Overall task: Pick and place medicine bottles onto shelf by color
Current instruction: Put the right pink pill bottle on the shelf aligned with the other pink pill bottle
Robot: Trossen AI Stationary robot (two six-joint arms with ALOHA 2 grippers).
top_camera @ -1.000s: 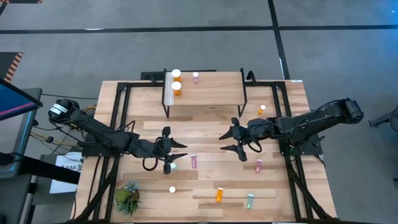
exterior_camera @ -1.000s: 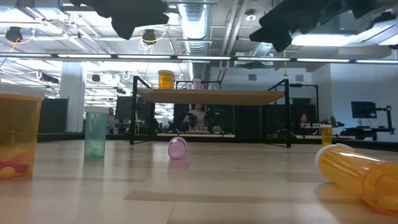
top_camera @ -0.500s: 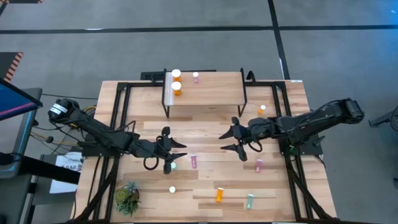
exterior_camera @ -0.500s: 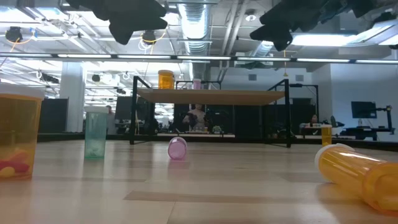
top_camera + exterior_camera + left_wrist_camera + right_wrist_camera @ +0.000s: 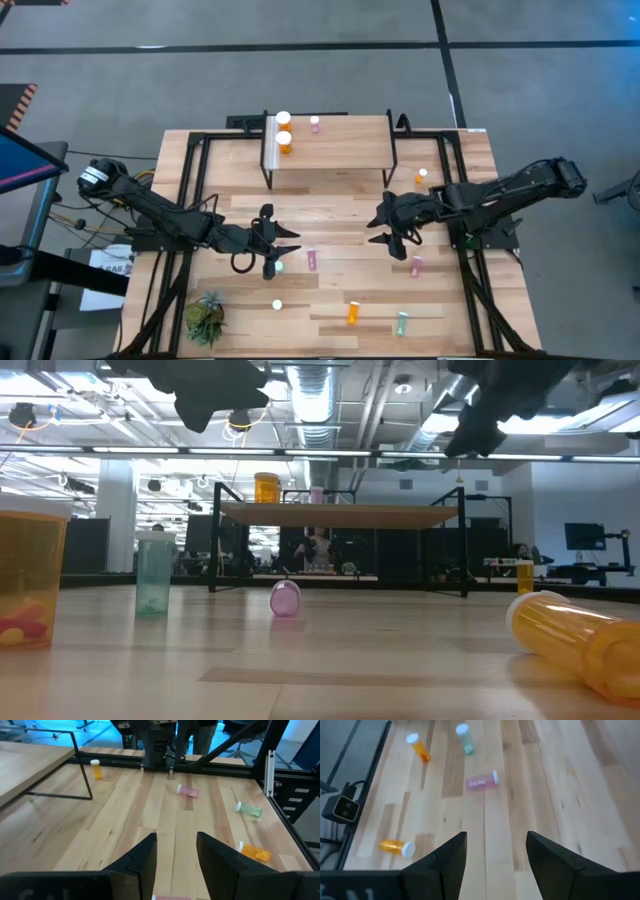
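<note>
Fingers [image 5: 215, 855] spread, empty; shelf [image 5: 345, 150] holds two orange bottles [image 5: 284, 135], one pink.

Overhead, table-level, two wrist views

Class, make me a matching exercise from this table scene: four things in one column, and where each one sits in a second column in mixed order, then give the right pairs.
Things:
1. potted plant
2. big orange bottle
3. pale green bottle
4. small orange bottle

Places:
A. lying near the table's front edge, on the right arm's side
B. standing on the table just off the shelf's right end
C. front corner of the table on the left arm's side
D. standing on the shelf, near its white strip

Pairs: 1-C, 2-D, 3-A, 4-B
</note>
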